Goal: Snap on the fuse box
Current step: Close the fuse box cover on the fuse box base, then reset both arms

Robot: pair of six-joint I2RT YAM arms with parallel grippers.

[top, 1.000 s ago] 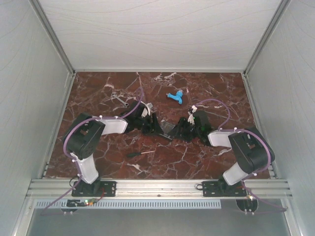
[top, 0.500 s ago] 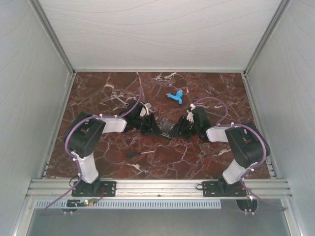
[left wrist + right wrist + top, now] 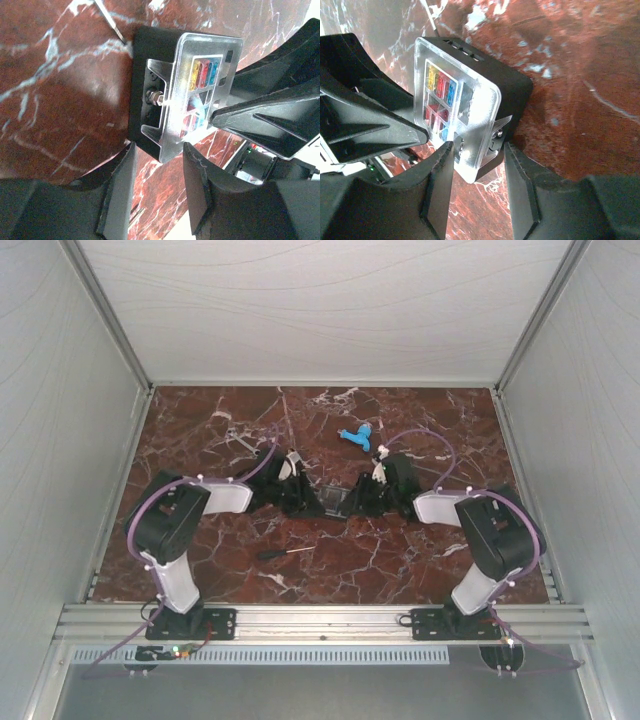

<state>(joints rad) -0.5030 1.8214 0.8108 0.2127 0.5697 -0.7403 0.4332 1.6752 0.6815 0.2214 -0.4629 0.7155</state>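
The fuse box (image 3: 338, 502), a small black box with coloured fuses under a clear cover, lies on the marble table between my two grippers. In the left wrist view the fuse box (image 3: 185, 90) has its near corner just at my left gripper (image 3: 159, 172), whose jaws stand apart around that corner. In the right wrist view the fuse box (image 3: 465, 100) has its corner between the tips of my right gripper (image 3: 479, 170), also spread apart. The clear cover (image 3: 451, 95) sits on top of the box. In the top view the left gripper (image 3: 312, 502) and the right gripper (image 3: 360, 500) face each other.
A light-blue plastic piece (image 3: 356, 437) lies behind the grippers. A black-handled screwdriver (image 3: 285, 552) lies in front of the left arm. White walls enclose the table on three sides.
Both wrists have barely moved and still face each other in a straight line. The fuse box between them has shifted slightly with them.
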